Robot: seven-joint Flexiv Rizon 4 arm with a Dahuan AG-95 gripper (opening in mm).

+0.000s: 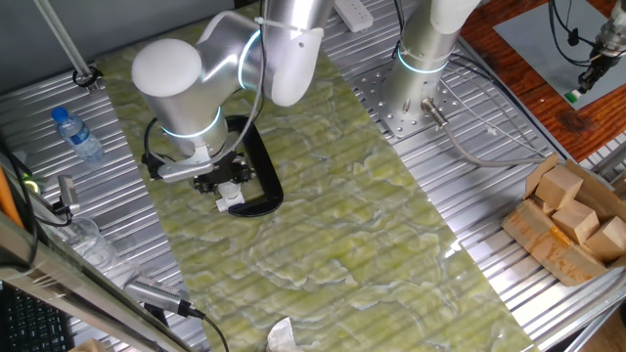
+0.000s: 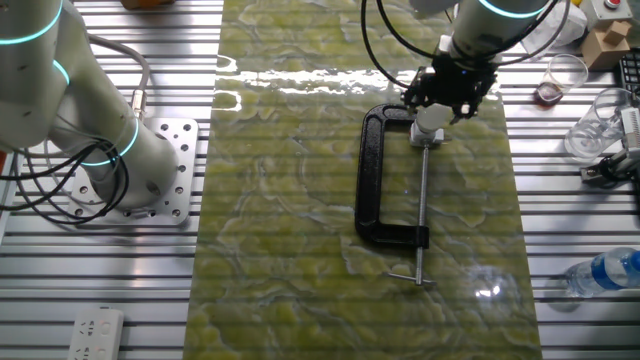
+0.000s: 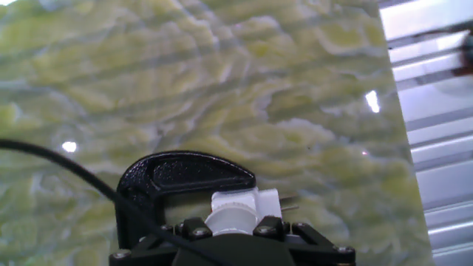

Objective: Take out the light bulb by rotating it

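The light bulb (image 3: 231, 219) shows in the hand view as a small white rounded piece at the bottom edge, seated in the white boxy socket (image 3: 251, 200). My gripper (image 3: 231, 229) is shut on it, one black finger (image 3: 194, 228) pressed to each side. The socket sits at the jaw of the black C-clamp (image 3: 185, 174), which lies flat on the green marbled mat. In one fixed view the gripper (image 1: 223, 183) (image 2: 448, 98) hangs over the clamp's (image 1: 262, 181) (image 2: 378, 170) end and hides the bulb. In the other, the bulb and socket (image 2: 430, 130) (image 1: 230, 201) peek out below it.
The clamp's thin screw rod (image 2: 422, 215) runs toward the near mat edge. A second arm's base (image 1: 419, 73) (image 2: 125, 170) stands on the slatted table. A water bottle (image 1: 78, 132) (image 2: 605, 272), cardboard boxes (image 1: 572, 217), a plastic cup (image 2: 563, 78) and a power strip (image 2: 95, 335) lie around the mat.
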